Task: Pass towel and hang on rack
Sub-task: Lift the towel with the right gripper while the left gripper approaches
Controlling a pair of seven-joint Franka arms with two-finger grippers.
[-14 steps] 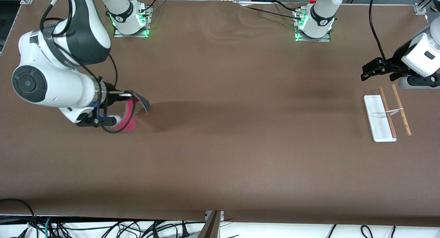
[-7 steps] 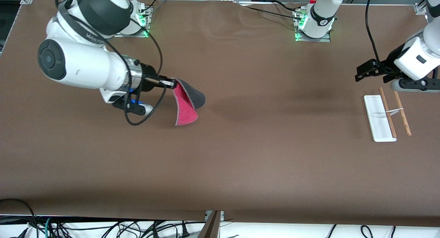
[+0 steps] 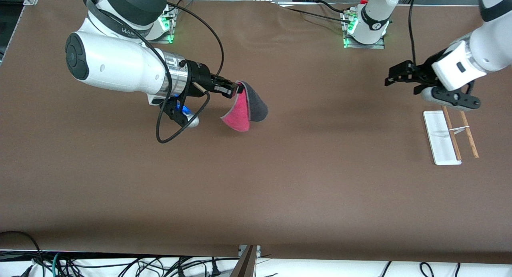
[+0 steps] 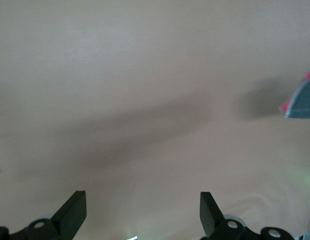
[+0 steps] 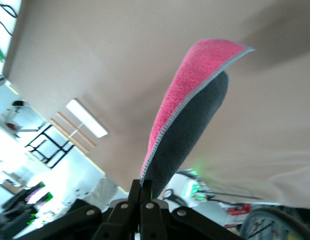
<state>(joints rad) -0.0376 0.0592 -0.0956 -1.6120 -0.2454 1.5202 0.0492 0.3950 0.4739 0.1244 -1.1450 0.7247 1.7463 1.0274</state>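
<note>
Front view shows the right gripper (image 3: pixel 235 88) pinching the towel (image 3: pixel 245 109) in the air above the counter (image 3: pixel 256 181), well apart from the rack (image 3: pixel 450 136). Left wrist view alone shows the left gripper (image 4: pixel 142 210) spread wide, above the counter.

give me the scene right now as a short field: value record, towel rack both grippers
towel: pink and dark grey cloth, hanging folded in the air from one pinched edge, over the table's right-arm half
right gripper: shut on the towel, held above the table
left gripper: open, empty, in the air over the table near the rack
rack: white base with two wooden rods, on the table at the left arm's end, nothing hung on it
handover: not yet done; a wide gap separates the towel and the left gripper
table: brown cover
</note>
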